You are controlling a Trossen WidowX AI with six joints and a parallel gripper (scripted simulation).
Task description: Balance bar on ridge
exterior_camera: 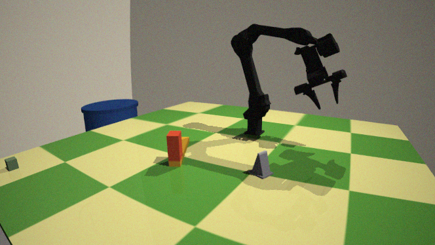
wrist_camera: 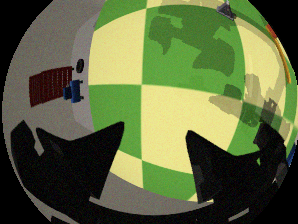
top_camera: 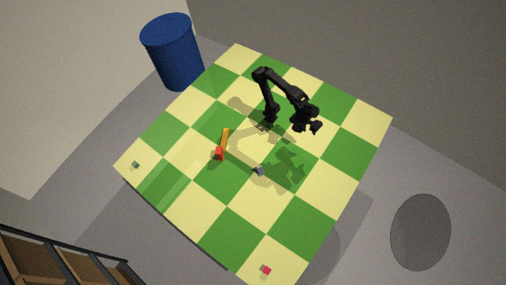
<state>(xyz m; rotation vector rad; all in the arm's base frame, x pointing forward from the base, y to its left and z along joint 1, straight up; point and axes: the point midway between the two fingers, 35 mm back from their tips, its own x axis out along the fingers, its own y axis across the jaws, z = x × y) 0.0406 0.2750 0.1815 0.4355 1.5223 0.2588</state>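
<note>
An orange bar (top_camera: 225,138) (exterior_camera: 186,143) (wrist_camera: 284,59) lies on the checkered table, left of the arm's base in the top and exterior views. A red block (top_camera: 219,152) (exterior_camera: 174,145) (wrist_camera: 271,31) sits on top of its near end. The grey ridge (top_camera: 260,171) (exterior_camera: 262,166) (wrist_camera: 226,11) stands on the table to the right of the bar, with nothing on it. My gripper (top_camera: 307,130) (exterior_camera: 328,105) (wrist_camera: 156,131) is open and empty, high above the table, behind and to the right of the ridge, with its fingers pointing down.
A small grey-green cube (top_camera: 135,164) (exterior_camera: 12,164) lies near the table's left corner. A small pinkish-red cube (top_camera: 266,270) lies near the front corner. A blue bin (top_camera: 175,53) (exterior_camera: 109,114) stands beyond the table's left edge. A shelf stands at the lower left of the top view.
</note>
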